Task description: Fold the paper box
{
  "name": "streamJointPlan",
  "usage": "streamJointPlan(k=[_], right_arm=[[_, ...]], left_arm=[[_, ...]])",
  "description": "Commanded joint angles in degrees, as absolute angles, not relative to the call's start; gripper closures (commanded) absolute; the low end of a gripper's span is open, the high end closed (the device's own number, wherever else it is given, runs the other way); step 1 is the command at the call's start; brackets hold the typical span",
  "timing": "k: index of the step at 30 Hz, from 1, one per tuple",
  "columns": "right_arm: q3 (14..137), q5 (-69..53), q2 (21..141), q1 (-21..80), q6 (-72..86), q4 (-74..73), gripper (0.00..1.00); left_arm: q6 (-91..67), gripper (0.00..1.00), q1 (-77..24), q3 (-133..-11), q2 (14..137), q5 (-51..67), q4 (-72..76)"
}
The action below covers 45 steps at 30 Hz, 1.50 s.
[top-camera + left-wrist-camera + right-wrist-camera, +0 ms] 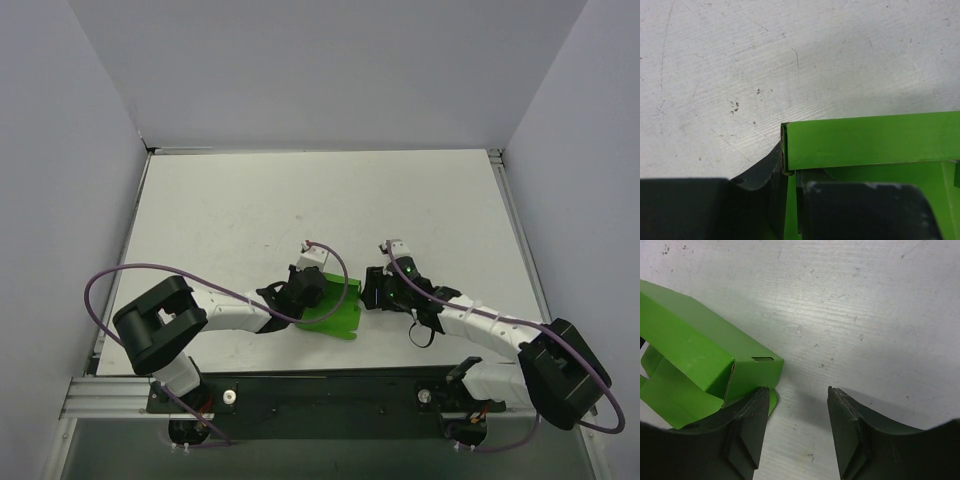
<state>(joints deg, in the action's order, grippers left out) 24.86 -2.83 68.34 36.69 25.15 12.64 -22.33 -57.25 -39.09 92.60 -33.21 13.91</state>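
Observation:
The bright green paper box [335, 305] lies partly folded on the white table, between the two grippers. My left gripper [303, 288] is shut on one wall of the box; in the left wrist view the green card [870, 140] runs edge-on between my two black fingers [860, 210]. My right gripper [378, 290] is open and empty just right of the box. In the right wrist view the box [695, 365] lies at the left, a slotted flap [762, 360] next to my left fingertip [752, 425], with bare table between the fingers.
The white table [250, 210] is enclosed by pale walls at the back and both sides. Purple cables [110, 280] loop from both arms. The black base rail [320, 390] runs along the near edge.

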Motion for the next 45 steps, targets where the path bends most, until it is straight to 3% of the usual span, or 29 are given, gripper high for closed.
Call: streamJointPlan(k=[1, 27, 32, 39, 45], right_arm=[[24.2, -4.5, 69.8, 38.0, 23.6, 19.2, 0.5], [23.0, -10.4, 71.1, 40.6, 16.7, 30.6, 0.39], [23.2, -10.6, 71.7, 40.8, 14.9, 31.6, 0.39], [25.0, -10.1, 72.6, 40.7, 12.4, 30.9, 0.48], [26.4, -7.1, 71.6, 40.9, 16.3, 26.8, 0.45]], left_arm=[[-21.3, 1.0, -57.0, -40.2, 92.2, -33.6, 10.5], [-17.0, 1.0, -57.0, -38.9, 92.6, -27.8, 13.4], [-14.6, 1.0, -57.0, -37.1, 92.3, -25.3, 16.7], [-13.4, 1.0, -57.0, -36.1, 91.9, -24.4, 17.6], [-17.1, 1.0, -57.0, -38.6, 92.3, -28.5, 11.7]])
